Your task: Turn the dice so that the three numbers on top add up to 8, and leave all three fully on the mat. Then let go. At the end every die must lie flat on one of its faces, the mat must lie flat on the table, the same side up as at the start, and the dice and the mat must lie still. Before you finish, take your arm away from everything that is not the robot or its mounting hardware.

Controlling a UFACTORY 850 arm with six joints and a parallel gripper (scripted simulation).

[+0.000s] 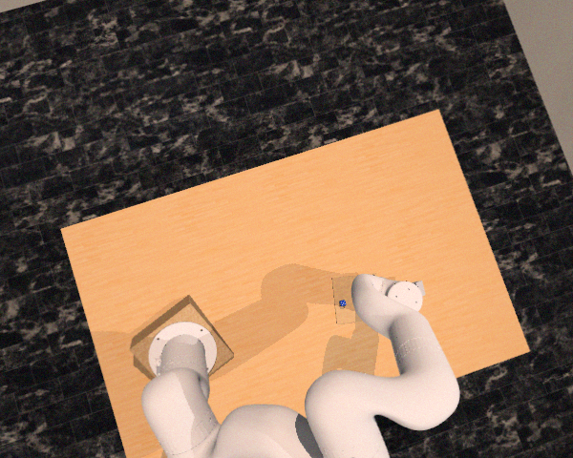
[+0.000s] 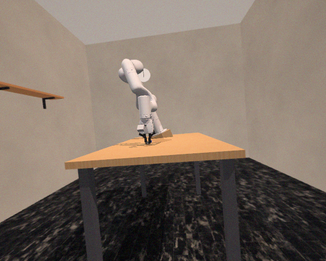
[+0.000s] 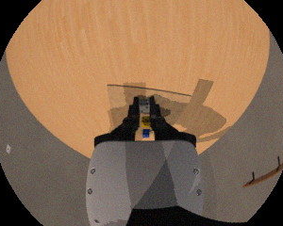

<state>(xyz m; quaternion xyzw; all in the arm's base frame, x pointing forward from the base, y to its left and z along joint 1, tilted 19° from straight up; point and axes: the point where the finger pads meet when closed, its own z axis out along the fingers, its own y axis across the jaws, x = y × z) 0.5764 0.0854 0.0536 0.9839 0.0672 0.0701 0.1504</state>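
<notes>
My gripper (image 2: 148, 142) (image 3: 144, 103) points down over the mat and is shut on a grey-white die (image 3: 144, 107) with dark pips. The held die is low, at or just above the mat; contact cannot be told. A yellow die (image 3: 145, 121) shows between the fingers in the wrist view, close to the held die. A blue die (image 1: 342, 302) (image 3: 146, 134) lies on the mat near the yellow one. The thin, wood-coloured mat (image 1: 343, 285) (image 3: 116, 104) has dark edge lines; the arm hides its right part from above. The top numbers cannot be read.
The wooden table (image 1: 257, 212) (image 2: 185, 148) carries the arm's wedge-shaped wooden base (image 1: 222, 350) on the left in the overhead view. The forearm and wrist hang over the mat's right side. Arm shadows cross the mat and table. A wall shelf (image 2: 25, 90) is far to the left.
</notes>
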